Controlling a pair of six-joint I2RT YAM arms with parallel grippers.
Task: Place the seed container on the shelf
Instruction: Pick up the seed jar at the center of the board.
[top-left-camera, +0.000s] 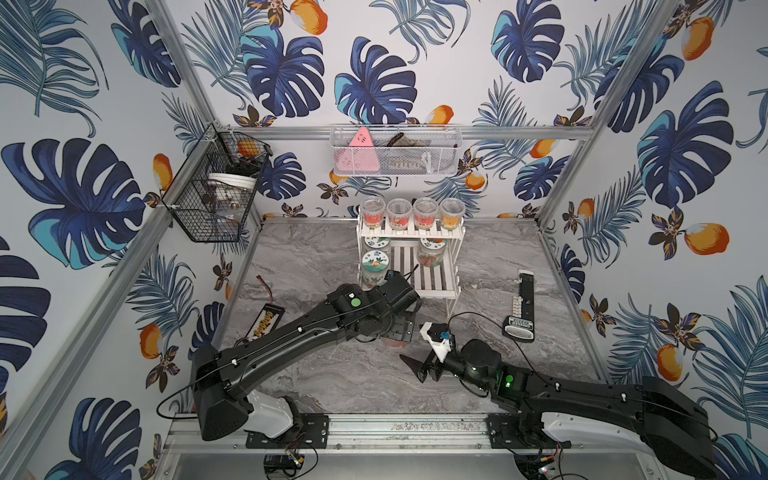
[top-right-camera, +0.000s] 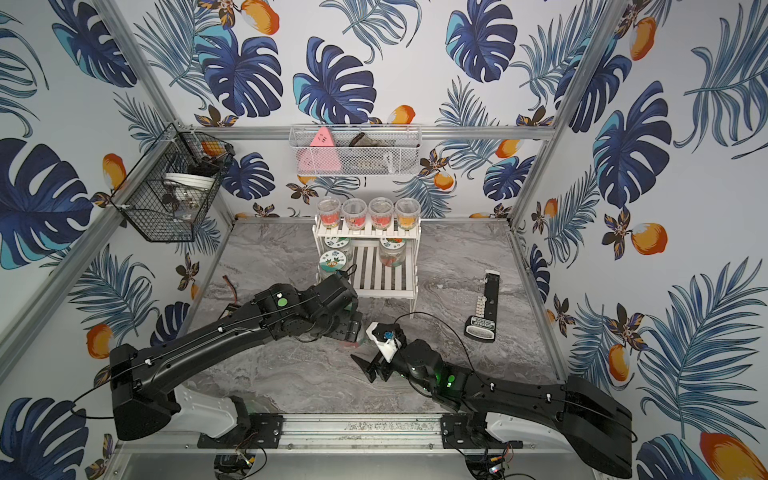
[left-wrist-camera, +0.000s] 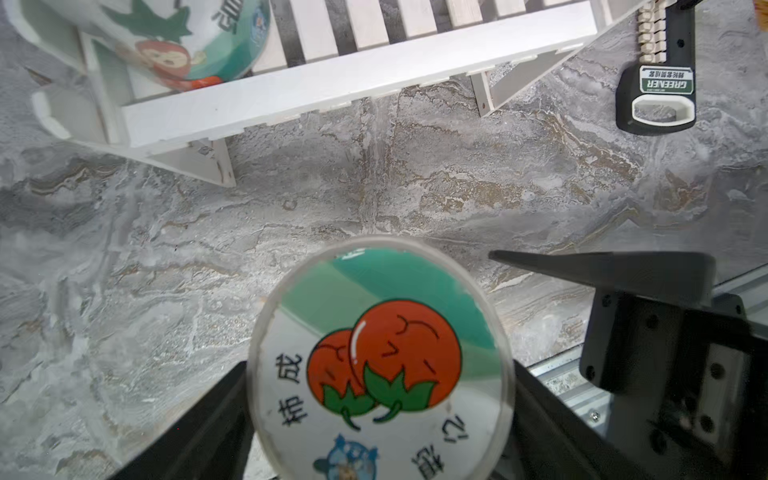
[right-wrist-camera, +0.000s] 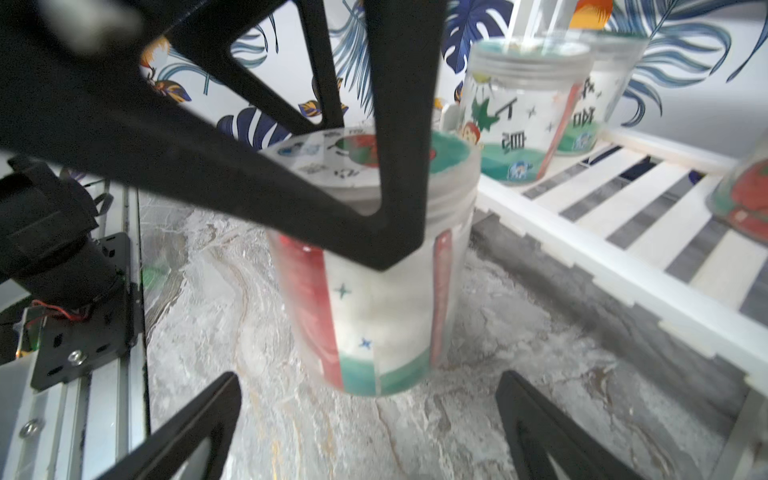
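Note:
The seed container (left-wrist-camera: 380, 365) is a clear jar with a tomato-print lid, held upright in the air just in front of the shelf (left-wrist-camera: 332, 91). My left gripper (left-wrist-camera: 378, 370) comes down from above and is shut on it, with one black finger pressed against each side. In the right wrist view the seed container (right-wrist-camera: 374, 299) has its base well above the marble top, with a left finger across its lid. My right gripper (right-wrist-camera: 368, 378) is open and empty, a short way from the jar. In both top views the left wrist hides most of the jar (top-left-camera: 395, 341).
The white two-tier shelf (top-left-camera: 432, 286) holds several small cups (top-left-camera: 411, 212) on its upper board and jars (top-left-camera: 376, 259) on its lower board. A black tool with a green label (top-left-camera: 519, 311) lies to the right. A black wire basket (top-left-camera: 216, 187) and a white mesh basket (top-left-camera: 395, 151) hang on the walls.

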